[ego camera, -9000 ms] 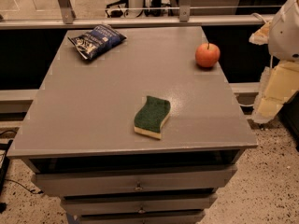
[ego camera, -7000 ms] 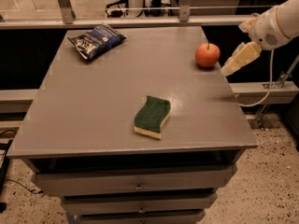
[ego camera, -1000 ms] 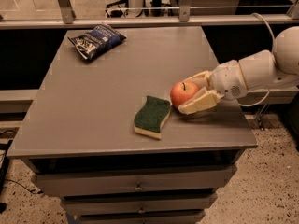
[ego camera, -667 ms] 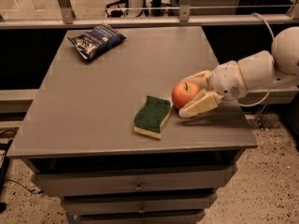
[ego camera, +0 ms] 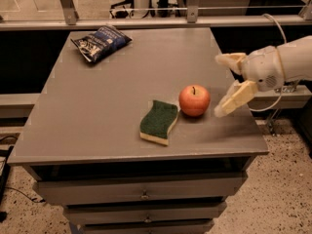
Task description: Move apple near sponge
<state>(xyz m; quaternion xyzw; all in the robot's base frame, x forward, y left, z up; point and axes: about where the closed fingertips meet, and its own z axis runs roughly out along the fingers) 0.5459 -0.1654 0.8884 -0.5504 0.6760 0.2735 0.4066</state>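
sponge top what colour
Dark green on the wavy sponge, camera view; beige hand open beside the round red apple.

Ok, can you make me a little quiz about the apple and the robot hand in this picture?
1. True or false: the apple sits on top of the sponge.
2. Where is the gripper? A) to the right of the apple in the picture, jaws open, holding nothing B) clamped on the sponge C) resting on top of the apple
3. Fill in: the blue snack bag lies near the table's far ____ corner, as the camera sees it.

Key: 1. False, it stands on the table right beside the sponge. 2. A. 3. left.
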